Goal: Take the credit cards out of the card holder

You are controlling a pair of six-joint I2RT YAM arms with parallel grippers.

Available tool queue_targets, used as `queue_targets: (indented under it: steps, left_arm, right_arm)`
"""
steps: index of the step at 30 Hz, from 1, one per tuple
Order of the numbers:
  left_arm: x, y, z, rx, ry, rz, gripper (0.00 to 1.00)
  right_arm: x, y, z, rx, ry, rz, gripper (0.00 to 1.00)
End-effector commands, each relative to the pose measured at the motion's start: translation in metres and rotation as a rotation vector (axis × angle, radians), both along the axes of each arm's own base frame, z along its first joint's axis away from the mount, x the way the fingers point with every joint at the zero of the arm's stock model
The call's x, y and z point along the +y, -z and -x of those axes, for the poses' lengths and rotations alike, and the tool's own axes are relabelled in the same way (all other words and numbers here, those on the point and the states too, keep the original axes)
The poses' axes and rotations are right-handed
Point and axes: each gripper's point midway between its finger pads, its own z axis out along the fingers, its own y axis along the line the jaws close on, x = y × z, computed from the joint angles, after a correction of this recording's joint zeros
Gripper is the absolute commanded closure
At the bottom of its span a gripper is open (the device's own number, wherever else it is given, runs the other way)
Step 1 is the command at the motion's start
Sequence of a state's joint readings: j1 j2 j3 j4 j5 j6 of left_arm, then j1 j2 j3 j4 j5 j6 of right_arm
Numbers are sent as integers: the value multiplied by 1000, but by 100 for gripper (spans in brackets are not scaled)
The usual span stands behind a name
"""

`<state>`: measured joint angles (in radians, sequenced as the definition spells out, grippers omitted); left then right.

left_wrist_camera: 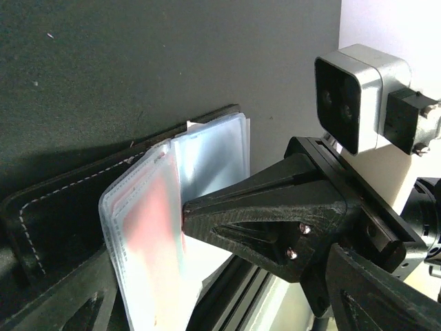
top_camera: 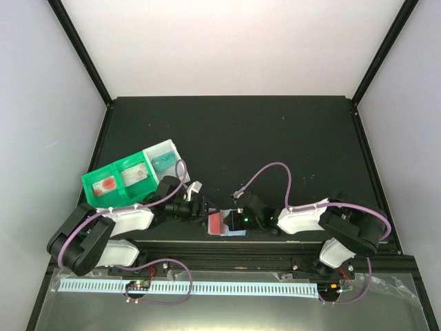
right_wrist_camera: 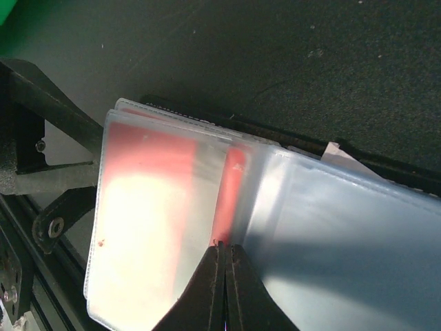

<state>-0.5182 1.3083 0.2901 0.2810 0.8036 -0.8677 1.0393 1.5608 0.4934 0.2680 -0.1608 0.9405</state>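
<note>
A small folding card holder (top_camera: 226, 225) with a black stitched cover and clear plastic sleeves lies open at the near edge of the black counter (top_camera: 275, 138), about midway between the two arms. The left pincer (left_wrist_camera: 148, 238) reaches it from the left and the right pincer (right_wrist_camera: 223, 248) from the right, so the holder sits directly between them

On the left wrist view the black cover (left_wrist_camera: 62, 207) rests flat on the counter, pale stitching along its border. A stack of clear sleeves showing a red card (left_wrist_camera: 148, 227) is raised off it, and a pale blue sleeve (left_wrist_camera: 210, 155) lies just beside that stack. The left pincer stands wide open with the red-tinted stack between its two black fingers; the tip of one finger (left_wrist_camera: 269, 214) touches the edge of the stack, and nothing is clamped

On the right wrist view the right pincer is fully closed, its two dark fingers pressed together. Their tips meet at the near end of a narrow red strip (right_wrist_camera: 231, 183) in the fold between the red sleeves and the blue one. Whether a sleeve edge is nipped between them cannot be told

A green-and-clear plastic compartment tray (top_camera: 93, 181) stands on the counter to the far left of the holder, apart from it
</note>
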Motion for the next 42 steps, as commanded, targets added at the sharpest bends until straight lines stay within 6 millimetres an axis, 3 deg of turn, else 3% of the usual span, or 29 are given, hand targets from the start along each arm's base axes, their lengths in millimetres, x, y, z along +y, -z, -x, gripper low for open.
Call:
queue_targets:
  steps: [1,11,17,25,37,42]
  left_arm:
    - [-3,-5,-2,-35,13,-22,19]
    - [13,-4,-6,-100,-34,-164,22]
    - [4,-12,-6,-99,-20,-91,22]
    - [-4,3,-4,-44,22,-77,27]
    - [3,-6,-7,-97,-21,-113,40]
    - [4,-5,-8,-95,-25,-136,38]
  right_arm:
    - [-13,15,5,10,10,54,99]
    - [-11,17,4,12,8,49,99]
    - [-12,18,4,12,14,51,99]
    - [-14,18,4,10,18,50,99]
    - [-13,20,5,14,13,51,99]
    - [-12,19,5,14,12,48,99]
